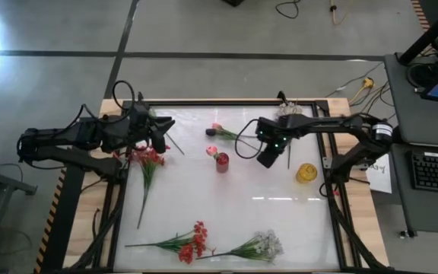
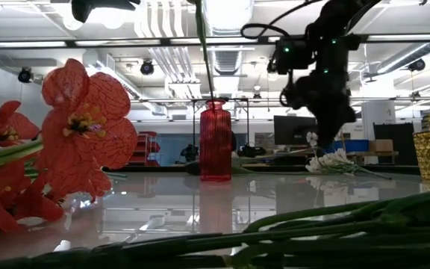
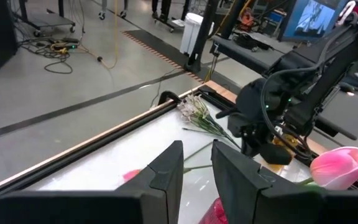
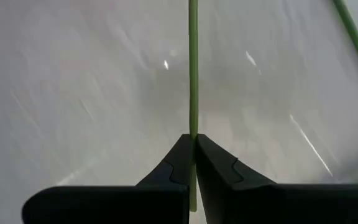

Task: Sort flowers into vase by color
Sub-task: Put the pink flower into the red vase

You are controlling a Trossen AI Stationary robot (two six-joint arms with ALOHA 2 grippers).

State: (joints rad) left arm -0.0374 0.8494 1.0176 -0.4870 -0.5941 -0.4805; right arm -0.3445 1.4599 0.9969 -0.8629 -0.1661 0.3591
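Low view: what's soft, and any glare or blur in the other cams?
Low view: near red bloom and foreground stems soft, red vase sharper. High view: blown-out glare in the top-left corner, sheen streaks on the table. Right wrist view: table streaked with motion blur behind the stem.

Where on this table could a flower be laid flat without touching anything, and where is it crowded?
Free: the middle, bordered by the red vase, the yellow vase and the flowers along the near edge.

Crowded: the far side, where the right gripper grips a stem, and the left edge around the left gripper and red flowers.
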